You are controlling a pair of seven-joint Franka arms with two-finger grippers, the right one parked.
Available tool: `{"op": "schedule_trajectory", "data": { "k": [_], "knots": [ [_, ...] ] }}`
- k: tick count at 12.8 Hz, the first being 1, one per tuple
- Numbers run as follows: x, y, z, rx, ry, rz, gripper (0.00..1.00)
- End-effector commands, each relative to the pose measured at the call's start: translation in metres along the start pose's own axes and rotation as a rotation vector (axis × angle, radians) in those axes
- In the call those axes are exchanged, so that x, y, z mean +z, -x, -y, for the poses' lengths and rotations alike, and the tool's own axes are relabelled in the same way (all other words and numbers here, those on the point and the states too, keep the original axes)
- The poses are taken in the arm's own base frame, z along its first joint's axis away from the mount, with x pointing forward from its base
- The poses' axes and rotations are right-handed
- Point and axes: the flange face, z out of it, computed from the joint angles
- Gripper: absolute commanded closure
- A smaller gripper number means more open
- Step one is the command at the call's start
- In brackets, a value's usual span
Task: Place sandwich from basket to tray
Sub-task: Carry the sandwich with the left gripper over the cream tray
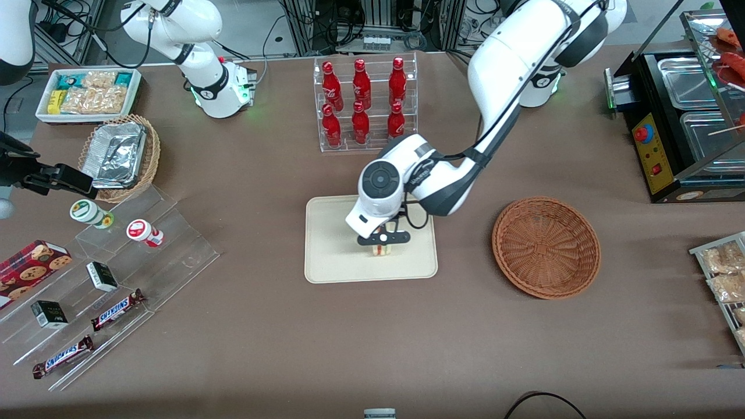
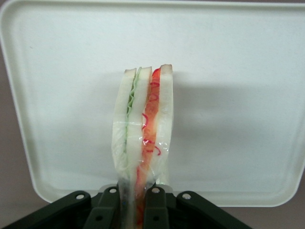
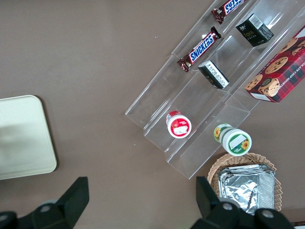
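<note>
The sandwich (image 1: pixel 382 251), a clear-wrapped wedge of white bread with green and red filling stripes (image 2: pixel 145 129), is held over the middle of the cream tray (image 1: pixel 332 256). My gripper (image 1: pixel 382 241) is shut on one end of it. Its black fingers (image 2: pixel 156 210) press the wrapper from both sides, and the wedge points away from them across the tray's floor (image 2: pixel 228 71). Whether the sandwich touches the tray I cannot tell. The reddish-brown woven basket (image 1: pixel 546 247) stands beside the tray, toward the working arm's end, with nothing in it.
A clear rack of red bottles (image 1: pixel 364 105) stands farther from the front camera than the tray. Toward the parked arm's end are stepped acrylic shelves with snacks (image 1: pixel 105 279), a tan wicker basket of foil containers (image 1: pixel 119 157) and a white snack box (image 1: pixel 87 93). A food warmer (image 1: pixel 687 116) sits at the working arm's end.
</note>
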Motion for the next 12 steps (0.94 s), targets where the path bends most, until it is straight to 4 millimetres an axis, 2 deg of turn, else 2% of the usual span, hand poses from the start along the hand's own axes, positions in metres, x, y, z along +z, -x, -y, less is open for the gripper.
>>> {"op": "schedule_trajectory", "data": {
  "k": [1,5,10,11,12],
  "knots": [
    [0.006,0.003,-0.017,-0.025,-0.017,-0.025,1.00],
    [0.018,0.004,-0.019,-0.035,-0.033,-0.036,1.00],
    [0.030,0.000,-0.019,-0.126,-0.049,-0.053,1.00],
    [0.036,0.004,-0.022,-0.120,-0.055,-0.050,0.89],
    [0.034,0.002,-0.023,-0.121,-0.050,-0.053,0.43]
  ]
}}
